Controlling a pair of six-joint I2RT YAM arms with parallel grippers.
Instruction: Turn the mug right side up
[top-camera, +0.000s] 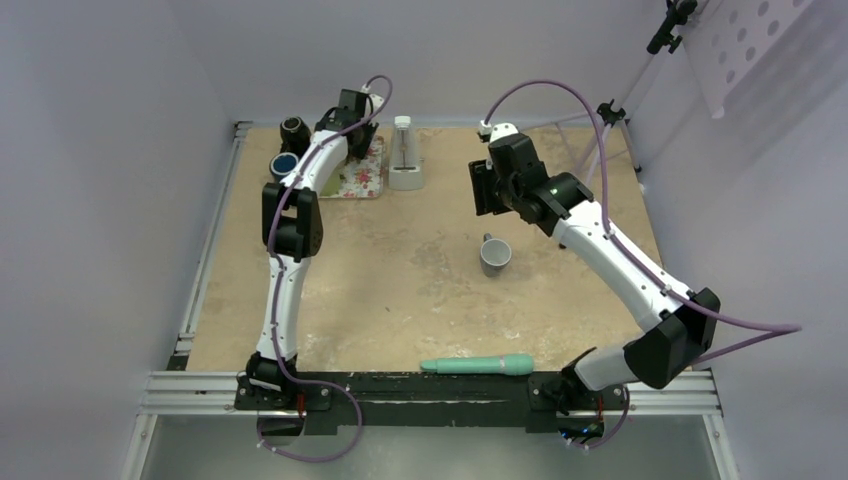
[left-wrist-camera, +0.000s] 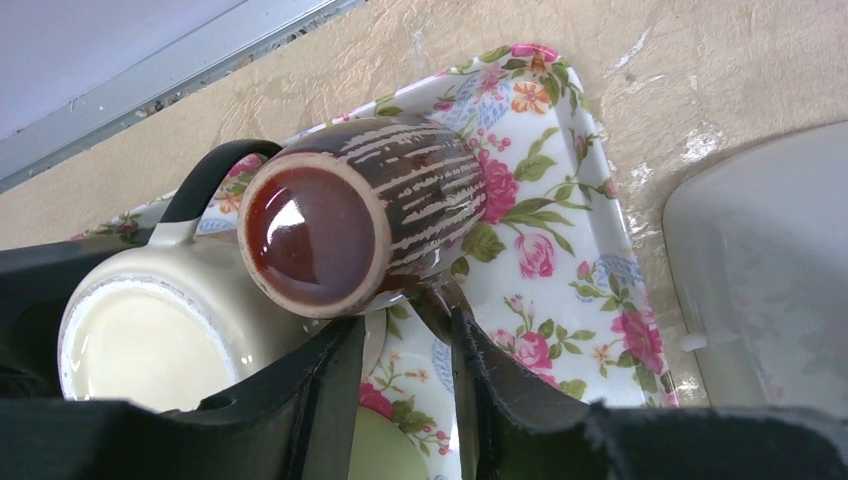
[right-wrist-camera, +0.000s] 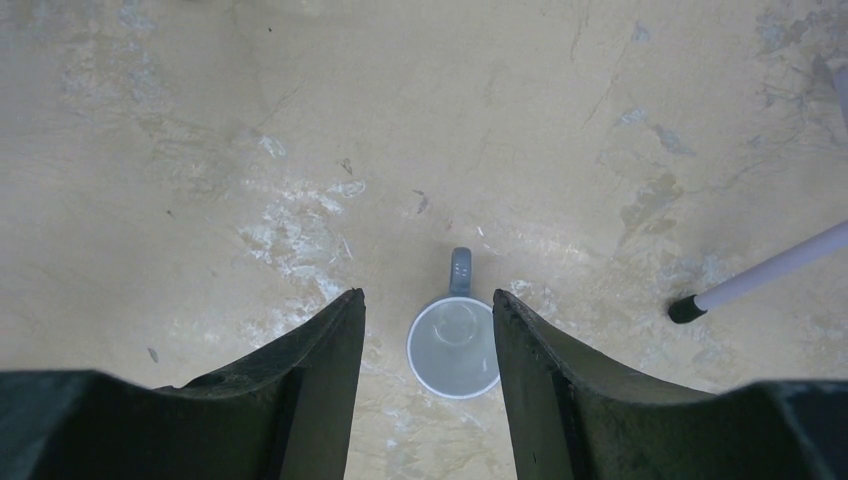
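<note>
A brown mug with cream streaks (left-wrist-camera: 360, 225) lies on its side on a floral tray (left-wrist-camera: 560, 270), its glossy base facing the left wrist camera. Its dark handle (left-wrist-camera: 437, 300) sits by my left gripper's right fingertip. My left gripper (left-wrist-camera: 408, 320) is slightly open close to the mug, over the tray at the back left (top-camera: 352, 103). A grey mug (top-camera: 495, 256) stands upright mid-table, handle pointing away. My right gripper (right-wrist-camera: 426, 296) hangs open well above it (right-wrist-camera: 453, 345), empty.
A cream mug (left-wrist-camera: 140, 330) stands against the brown mug on the tray. A black mug (top-camera: 293, 130) and a blue-lined cup (top-camera: 284, 163) sit left of the tray. A white metronome-like object (top-camera: 404, 155) stands right of it. A teal cylinder (top-camera: 478, 365) lies at the front edge. A stand leg (right-wrist-camera: 760, 275) reaches in at right.
</note>
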